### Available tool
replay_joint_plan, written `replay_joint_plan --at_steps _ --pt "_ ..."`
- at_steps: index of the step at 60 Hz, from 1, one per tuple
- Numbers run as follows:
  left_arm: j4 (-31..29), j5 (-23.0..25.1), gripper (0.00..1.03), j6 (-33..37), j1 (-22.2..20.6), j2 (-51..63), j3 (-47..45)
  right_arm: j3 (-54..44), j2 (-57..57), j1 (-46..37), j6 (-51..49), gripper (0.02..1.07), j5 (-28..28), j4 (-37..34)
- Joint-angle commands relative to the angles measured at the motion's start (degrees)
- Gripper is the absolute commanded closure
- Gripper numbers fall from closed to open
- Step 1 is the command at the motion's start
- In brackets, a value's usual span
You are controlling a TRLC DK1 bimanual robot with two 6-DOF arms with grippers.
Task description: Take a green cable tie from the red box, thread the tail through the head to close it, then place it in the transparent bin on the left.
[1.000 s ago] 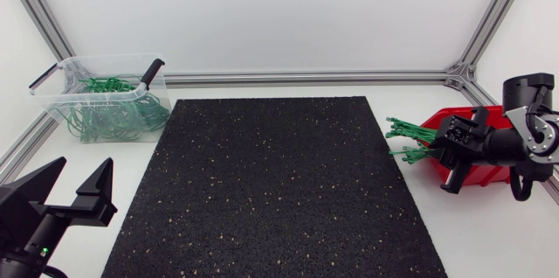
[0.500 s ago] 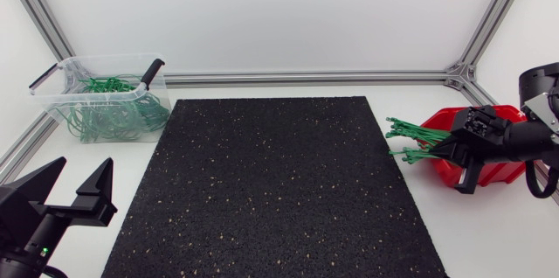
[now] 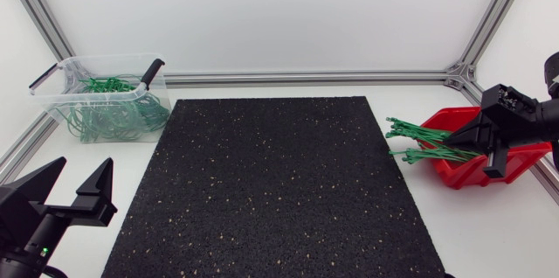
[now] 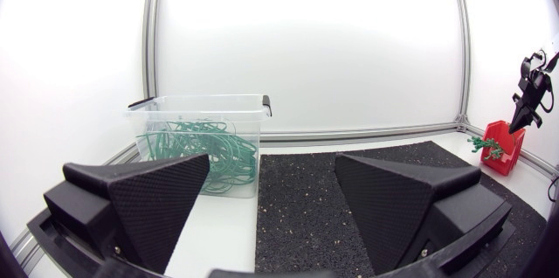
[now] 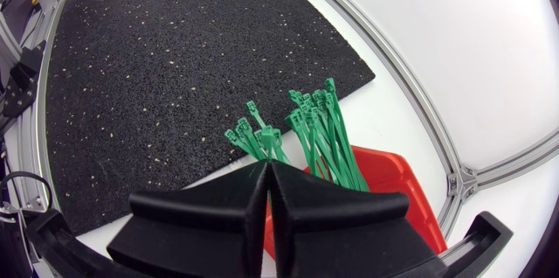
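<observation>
Bright diffuse light, v. soft shadows; wrist views fisheye-bent at edges

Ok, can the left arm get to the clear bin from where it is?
Probably yes: the left gripper, jaws open, sits just short of the transparent bin, with nothing standing between them.

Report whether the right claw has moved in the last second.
Yes. In the head view the right claw drew rightward across the red box, away from the black mat.
</observation>
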Motion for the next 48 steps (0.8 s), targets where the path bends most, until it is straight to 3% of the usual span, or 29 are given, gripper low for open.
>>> replay_joint_plan --at_steps 1,16,26,29,33,35,41,48 --pt "-1.5 -0.3 0.03 -1.2 -0.2 0.0 -2.2 -1.9 1.4 1.2 -2.2 1.01 0.1 -0.8" --pt "-1.5 -0.3 0.03 -1.2 -0.5 -0.1 -2.2 -1.0 1.3 2.6 -4.2 1.01 -0.2 -6.7" --pt "-1.5 -0.3 0.03 -1.2 -0.4 -0.1 -2.2 -2.7 3.1 3.7 -4.0 1.0 1.6 -2.4" --pt "-1.5 -0.3 0.03 -1.2 -0.4 -0.1 -2.2 -4.4 3.2 4.3 -3.2 0.91 3.6 1.1" --pt "-1.5 -0.3 0.03 -1.2 -0.4 -0.1 -2.2 -6.8 2.9 5.1 -2.5 0.66 5.5 4.6" --pt "-1.5 -0.3 0.03 -1.2 -0.4 -0.1 -2.2 -7.4 2.6 5.2 -2.5 0.6 6.3 5.3" --pt "-1.5 -0.3 0.03 -1.2 -0.4 -0.1 -2.2 -8.5 1.1 5.0 -2.7 0.53 6.6 6.2" --pt "-1.5 -0.3 0.03 -1.2 -0.4 -0.1 -2.2 -9.1 -0.5 3.6 -4.3 0.53 6.7 6.1"
